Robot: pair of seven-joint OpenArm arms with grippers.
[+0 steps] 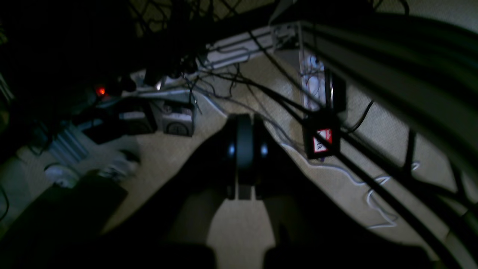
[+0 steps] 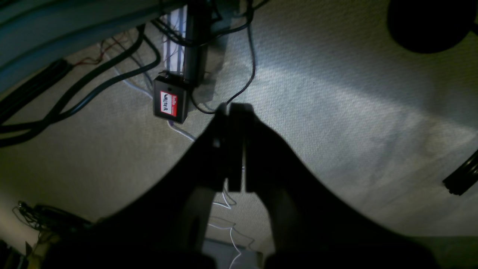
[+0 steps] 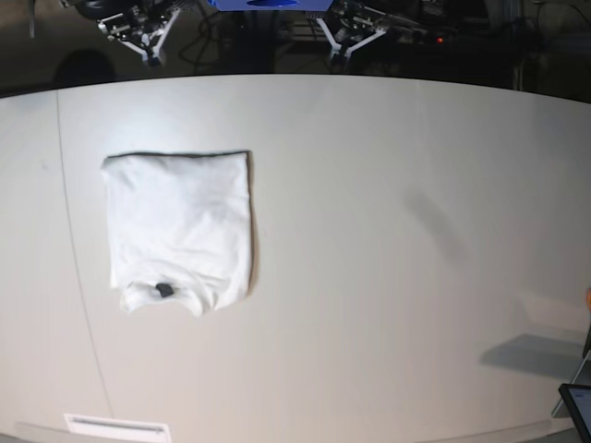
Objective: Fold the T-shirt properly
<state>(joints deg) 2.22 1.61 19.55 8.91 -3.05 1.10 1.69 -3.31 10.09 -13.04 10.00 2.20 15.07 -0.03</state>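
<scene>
The T-shirt (image 3: 180, 221) lies folded into a neat rectangle on the left part of the white table (image 3: 388, 277). Its plain white side is up, its collar with a dark label (image 3: 164, 290) faces the near edge, and its print is hidden. My left gripper (image 3: 346, 41) and right gripper (image 3: 148, 41) hang beyond the table's far edge, far from the shirt. In the left wrist view my left gripper (image 1: 244, 145) is shut and empty over carpet. In the right wrist view my right gripper (image 2: 232, 112) is also shut and empty.
Both wrist views show carpet floor with black cables and a black box with a red and white label (image 1: 321, 141) (image 2: 170, 101). A dark screen corner (image 3: 580, 406) sits at the table's near right. A white strip (image 3: 115, 426) lies at the near edge.
</scene>
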